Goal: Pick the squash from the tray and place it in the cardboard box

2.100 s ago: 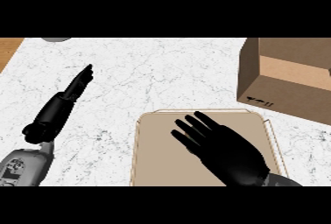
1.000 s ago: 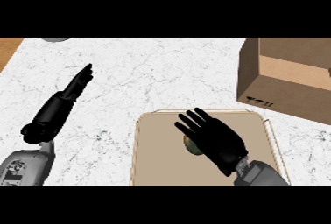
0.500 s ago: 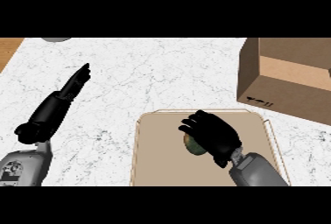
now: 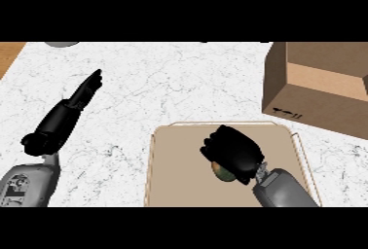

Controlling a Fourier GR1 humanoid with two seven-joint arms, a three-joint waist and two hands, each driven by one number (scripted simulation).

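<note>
A dark green and yellowish squash (image 4: 222,171) lies on the tan tray (image 4: 176,165) in the lower middle of the head view. My right hand (image 4: 233,150) sits over it with fingers curled round it, hiding most of it. The open cardboard box (image 4: 323,87) stands at the upper right, beyond the tray's far right corner. My left hand (image 4: 72,107) rests at the left with straight fingers pointing away, holding nothing.
The white marble counter (image 4: 173,78) spreads between the tray and the box. A grey round object (image 4: 61,44) peeks in at the top edge, toward the left. A strip of wood (image 4: 9,53) shows at the upper left corner.
My right hand moved forward over the tray, and its fingers went from spread to curled round the squash. The left hand stayed nearly still.
</note>
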